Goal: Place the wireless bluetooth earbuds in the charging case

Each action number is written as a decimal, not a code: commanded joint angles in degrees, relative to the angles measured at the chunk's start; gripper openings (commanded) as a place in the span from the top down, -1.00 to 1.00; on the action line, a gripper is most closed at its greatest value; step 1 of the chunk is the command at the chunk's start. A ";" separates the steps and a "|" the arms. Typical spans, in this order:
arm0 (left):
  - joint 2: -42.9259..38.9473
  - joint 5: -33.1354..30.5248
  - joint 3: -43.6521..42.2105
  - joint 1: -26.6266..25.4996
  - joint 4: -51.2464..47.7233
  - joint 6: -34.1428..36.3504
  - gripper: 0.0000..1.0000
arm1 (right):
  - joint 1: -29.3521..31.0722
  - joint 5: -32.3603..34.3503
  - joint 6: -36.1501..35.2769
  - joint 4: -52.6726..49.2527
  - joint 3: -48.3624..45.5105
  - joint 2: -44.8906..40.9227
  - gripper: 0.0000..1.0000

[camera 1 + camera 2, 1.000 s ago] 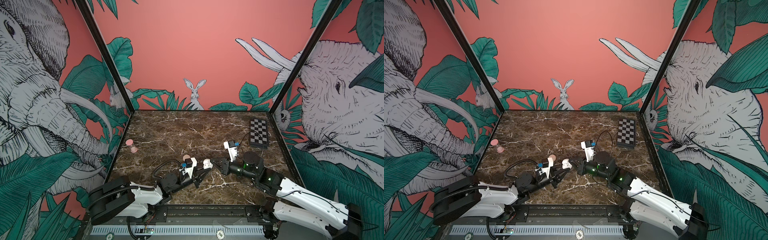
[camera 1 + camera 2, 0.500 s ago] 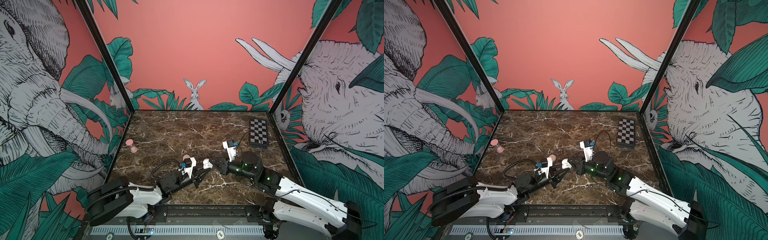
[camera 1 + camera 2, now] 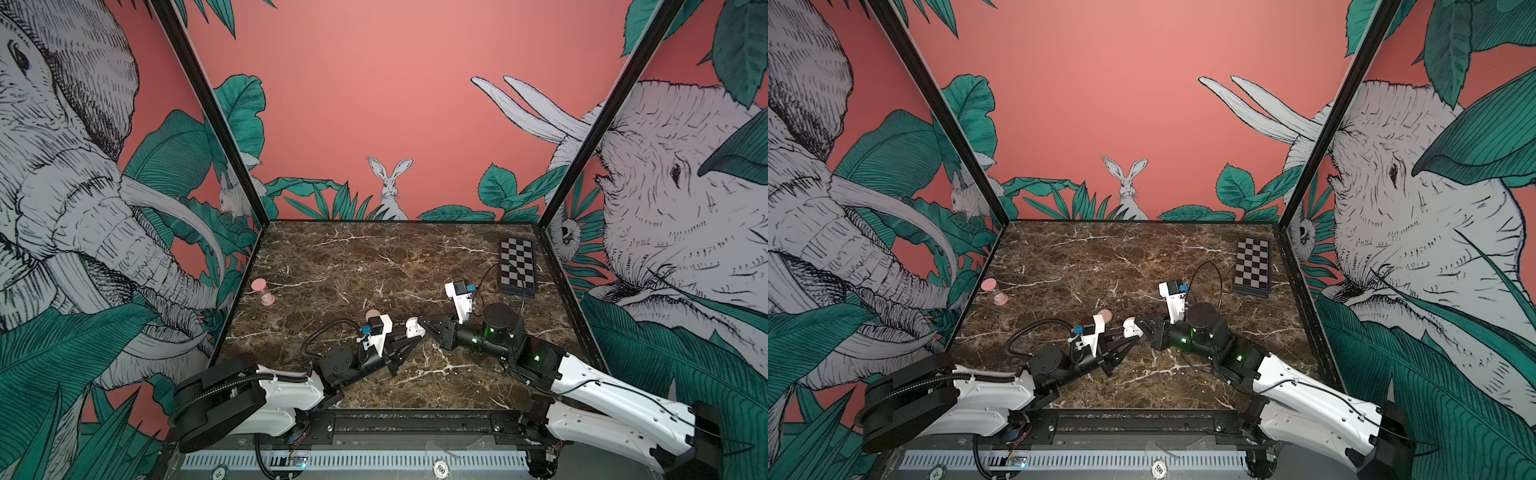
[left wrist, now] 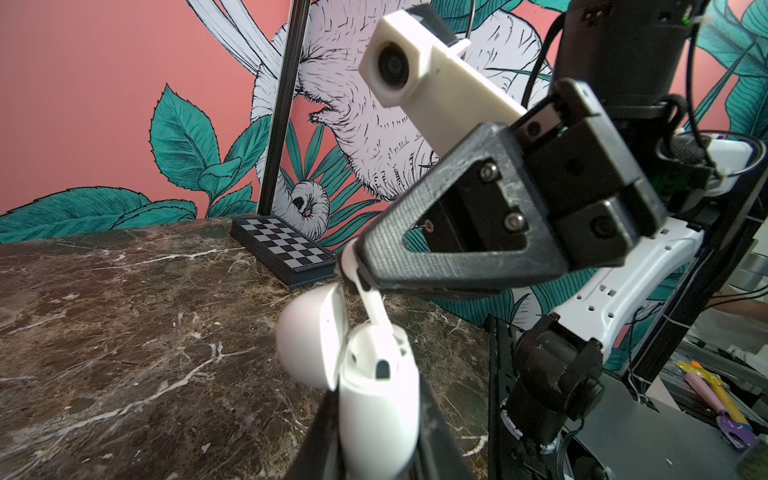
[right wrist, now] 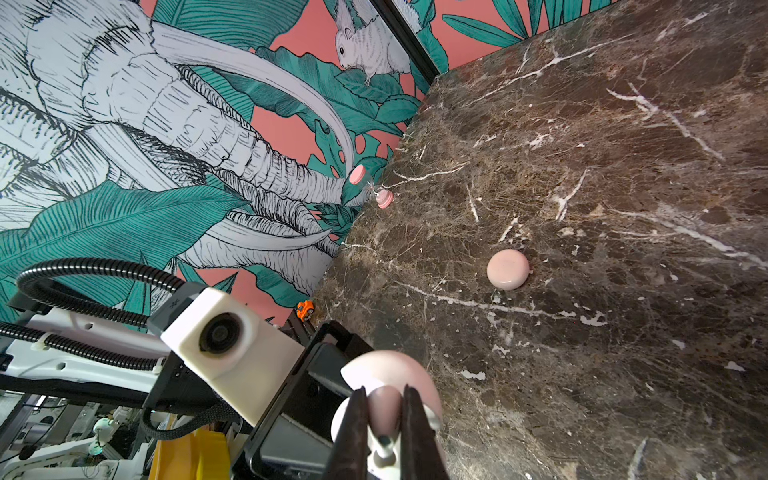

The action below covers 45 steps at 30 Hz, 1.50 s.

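Right gripper [image 4: 360, 272] is clamped on one white earbud [image 4: 376, 307]: its two dark fingers [image 5: 358, 428] press on the rounded head from both sides, and the short stem points away from the fingertips toward the charging case [image 4: 376, 399]. Left gripper [image 4: 374, 440] is closed around the lower body of this white charging case and holds it above the marble table [image 3: 374, 266], with the opening turned toward the right gripper. The lid [image 4: 311, 336] of the case is swung open and stands at the side of the body that is away from the earbud. The end of the stem meets the top face of the case body just beside a dark slot; how deep it sits inside I cannot tell. In both top views the two grippers meet tip to tip near the front middle of the table, with the charging case [image 3: 414, 328] between them. A pink round case [image 5: 508, 269] lies closed on the marble a little beyond the left gripper, apart from both grippers. A pink hourglass [image 3: 262, 291] stands far out past the left gripper, at the table edge near the wall. A small chessboard [image 3: 518, 270] lies behind the right gripper, near the far corner on that side, well apart from it.
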 commanded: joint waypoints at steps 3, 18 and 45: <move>-1.95 -0.95 0.19 -0.06 2.58 0.54 1.00 | 0.74 0.75 0.06 3.37 -0.54 -1.19 0.95; -2.86 -1.50 0.22 -0.09 2.58 1.51 1.00 | 2.04 1.26 1.16 4.77 -2.13 -1.91 0.97; -5.11 -2.15 0.28 -0.06 2.62 2.96 1.00 | 3.60 2.36 2.17 6.52 -5.21 -3.24 0.98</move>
